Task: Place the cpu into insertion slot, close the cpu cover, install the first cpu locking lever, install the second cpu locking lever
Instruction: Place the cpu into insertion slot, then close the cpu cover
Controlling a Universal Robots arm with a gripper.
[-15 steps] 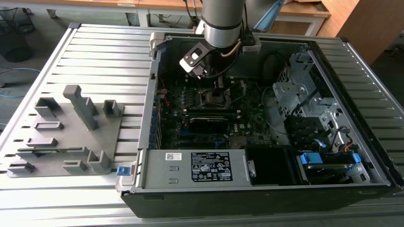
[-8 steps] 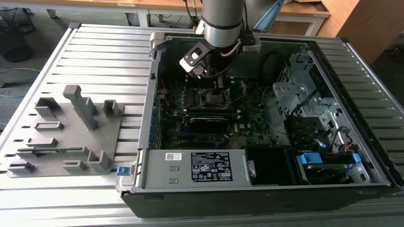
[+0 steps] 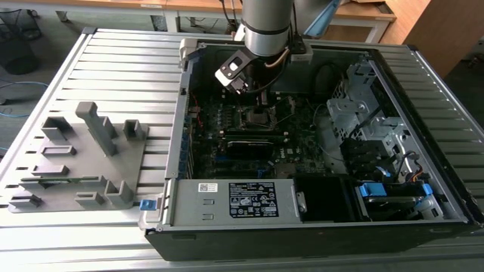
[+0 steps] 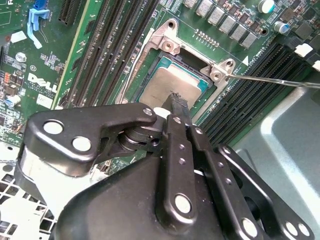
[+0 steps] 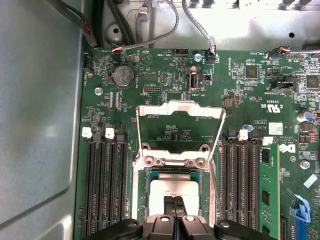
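Note:
The cpu (image 5: 172,189) lies flat in the insertion slot (image 5: 145,175), its pale metal face up; it also shows in the second wrist view (image 4: 167,82). My gripper (image 5: 175,199) is shut, fingertips pressed together and resting on or just above the chip's face (image 4: 177,101). The cpu cover (image 5: 180,107) stands swung open behind the slot, its window showing green board. A thin wire locking lever (image 4: 280,81) sticks out from the socket corner, raised. In the exterior view the gripper (image 3: 257,105) hangs over the slot (image 3: 255,117) inside the open computer case.
Long black memory slots (image 5: 102,185) flank the socket on both sides (image 5: 245,180). The case wall (image 5: 40,125) is close by. A grey fixture tray (image 3: 79,158) sits at the exterior view's left; a power supply (image 3: 242,199) and drive cage (image 3: 359,113) fill the case.

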